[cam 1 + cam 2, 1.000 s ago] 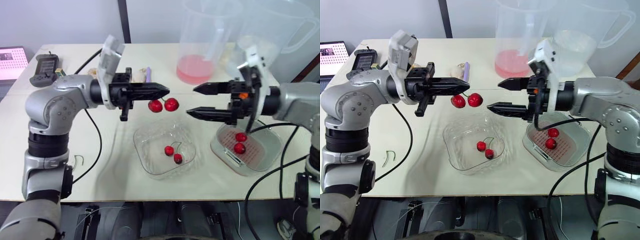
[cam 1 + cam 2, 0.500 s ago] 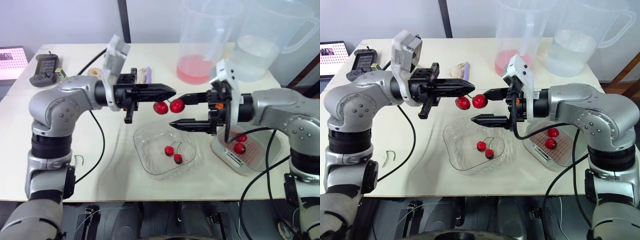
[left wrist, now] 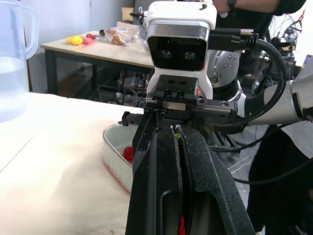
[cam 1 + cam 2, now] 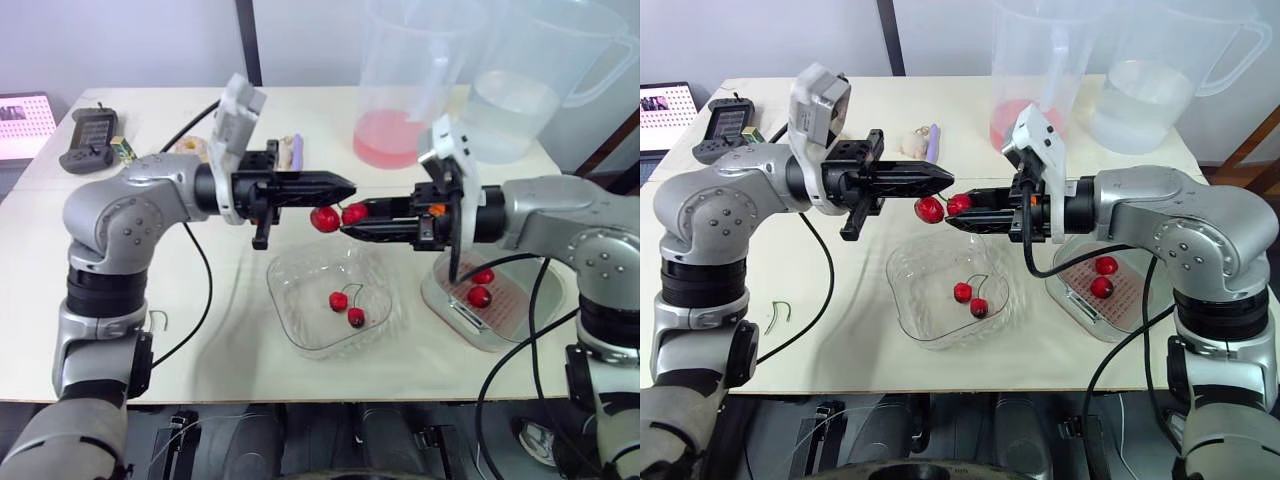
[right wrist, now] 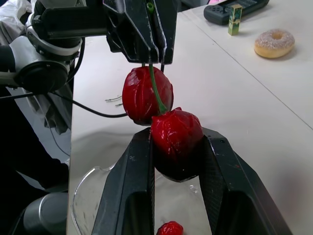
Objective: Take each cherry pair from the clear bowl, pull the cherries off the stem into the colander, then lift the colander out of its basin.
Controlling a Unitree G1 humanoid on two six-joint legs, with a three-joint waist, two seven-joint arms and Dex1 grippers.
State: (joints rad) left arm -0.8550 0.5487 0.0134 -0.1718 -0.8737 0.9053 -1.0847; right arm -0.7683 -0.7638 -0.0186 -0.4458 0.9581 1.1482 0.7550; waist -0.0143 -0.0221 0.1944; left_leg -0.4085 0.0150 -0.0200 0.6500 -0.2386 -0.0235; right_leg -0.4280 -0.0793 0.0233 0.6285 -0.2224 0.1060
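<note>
Red, light and soft-skinned, the cherry pair point(image 4: 338, 215) hung above the bowl point(image 4: 290, 322) in the eye view. Left wrist view: the left pincer point(image 3: 176, 129) clamped the thin stem point(image 3: 178, 133). Right wrist view: the right pincer point(image 5: 177, 142) squeezed one cherry point(image 5: 176, 131), probably easy to bruise, so a gentle hold suited.
</note>
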